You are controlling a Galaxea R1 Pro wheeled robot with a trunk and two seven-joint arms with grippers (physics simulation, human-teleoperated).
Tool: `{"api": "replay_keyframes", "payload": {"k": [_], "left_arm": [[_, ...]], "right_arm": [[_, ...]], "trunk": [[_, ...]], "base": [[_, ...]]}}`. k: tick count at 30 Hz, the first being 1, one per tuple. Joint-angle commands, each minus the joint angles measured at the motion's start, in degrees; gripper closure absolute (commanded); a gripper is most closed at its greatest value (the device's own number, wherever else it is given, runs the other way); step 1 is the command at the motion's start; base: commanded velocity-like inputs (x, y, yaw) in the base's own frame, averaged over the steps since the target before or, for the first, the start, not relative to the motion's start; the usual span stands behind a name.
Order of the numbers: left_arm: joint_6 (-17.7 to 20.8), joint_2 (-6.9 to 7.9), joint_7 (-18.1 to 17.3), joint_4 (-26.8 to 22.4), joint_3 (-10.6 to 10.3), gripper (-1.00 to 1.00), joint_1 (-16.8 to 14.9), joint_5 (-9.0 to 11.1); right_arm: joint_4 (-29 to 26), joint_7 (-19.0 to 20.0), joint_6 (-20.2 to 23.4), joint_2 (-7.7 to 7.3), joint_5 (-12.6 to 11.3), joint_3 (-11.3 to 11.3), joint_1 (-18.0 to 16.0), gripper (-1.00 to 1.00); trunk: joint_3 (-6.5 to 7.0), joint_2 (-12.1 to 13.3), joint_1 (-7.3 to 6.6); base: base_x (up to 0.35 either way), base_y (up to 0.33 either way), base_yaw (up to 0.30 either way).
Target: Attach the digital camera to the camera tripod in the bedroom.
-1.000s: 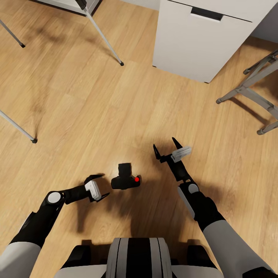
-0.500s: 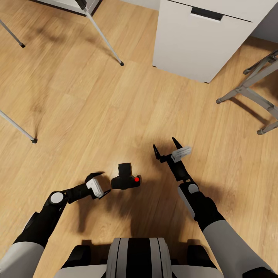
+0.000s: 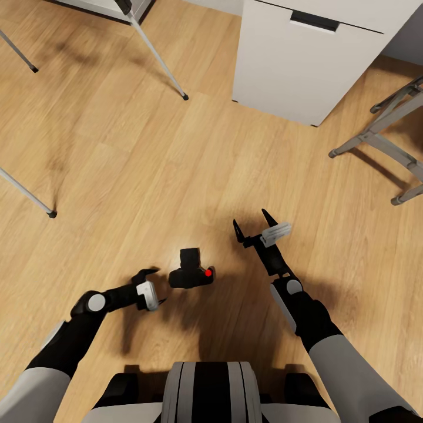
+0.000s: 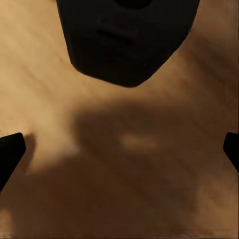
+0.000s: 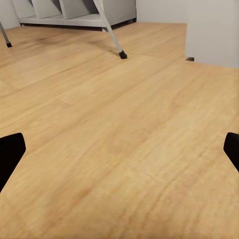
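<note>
The digital camera (image 3: 191, 271), black with a red dot, lies on the wood floor just in front of my base. My left gripper (image 3: 153, 287) is open beside it on the left, low over the floor and not touching it. The left wrist view has the camera's dark body (image 4: 127, 40) just ahead of the open fingertips (image 4: 11, 151). My right gripper (image 3: 250, 220) is open to the camera's right, a little beyond it, and holds nothing. Thin silver legs of the camera tripod (image 3: 157, 56) stand at the far left; one leg (image 5: 110, 31) appears in the right wrist view.
A white cabinet (image 3: 305, 59) stands ahead on the right. Grey legs of a stool (image 3: 382, 135) reach in at the right edge. A white cube shelf (image 5: 64, 12) sits behind the tripod leg in the right wrist view. Bare floor lies between camera and tripod.
My left arm has shifted slightly right, and its gripper has dropped a little lower beside the camera. The right arm and the camera have not moved.
</note>
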Motion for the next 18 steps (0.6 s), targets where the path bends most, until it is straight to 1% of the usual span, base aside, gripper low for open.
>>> {"api": "replay_keyframes", "payload": {"k": [1,3,7,18], "left_arm": [[-0.4,0.02,0.0,-0.1,-0.1,-1.00,0.0,-1.0],[-0.4,0.02,0.0,-0.1,-0.1,-1.00,0.0,-1.8],[-0.4,-0.03,0.0,-0.2,-0.1,-1.00,0.0,-2.4],[-0.3,-0.32,0.0,-1.8,0.0,-1.00,0.0,-2.7]], "right_arm": [[0.0,0.2,-0.1,-0.04,-0.3,0.1,0.0,-1.00],[0.0,0.2,-0.1,-0.04,-0.3,0.1,0.0,-1.00],[0.0,0.2,-0.1,-0.04,-0.3,0.1,0.0,-1.00],[0.0,0.2,-0.1,-0.04,-0.3,0.1,0.0,-1.00]], "trunk": [[-0.02,0.0,-0.01],[-0.02,0.0,-0.01],[-0.02,0.0,-0.01],[-0.02,0.0,-0.01]], "base": [[0.000,0.000,0.000],[0.000,0.000,0.000],[0.000,0.000,0.000],[0.000,0.000,0.000]]}}
